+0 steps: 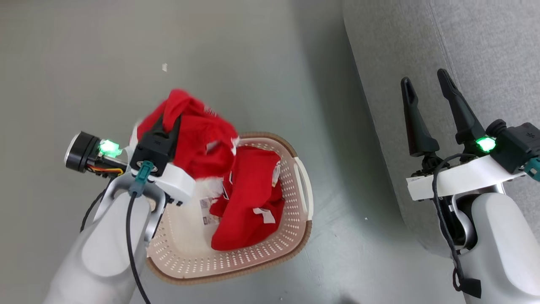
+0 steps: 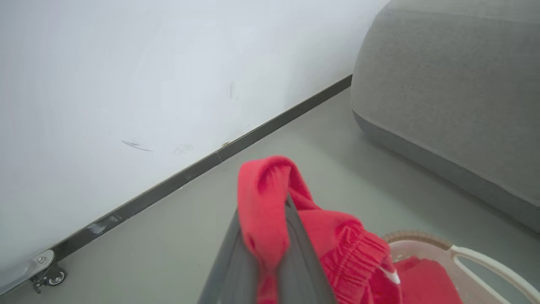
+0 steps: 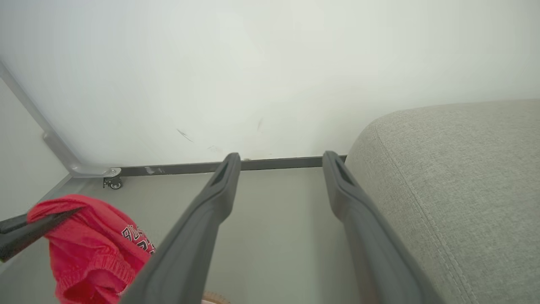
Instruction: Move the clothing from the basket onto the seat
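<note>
You're holding one piece of the red clothing [image 1: 198, 139] up over the basket [image 1: 236, 270]: left gripper [image 1: 171, 126] clamping it, right gripper [image 1: 426, 84] standing open and empty.
Head view: the soft knit is bunching and drooping from your left fingers; a second red garment [image 1: 249, 198] with white tags is lying inside the oval, perforated cream basket with its brown woven-look rim, long axis running roughly left-right across the frame; the grey woven seat [image 1: 485, 50], rounded and seamed, is sitting at right. Left wrist view: a fold is looping over your closed fingertips, and a ribbed waistband is hanging toward the basket. Right wrist view: your two dark fingers are pointing at the wall's base, spread apart, just beside the seat's stitched edge, with the held piece showing lettering at lower left.
</note>
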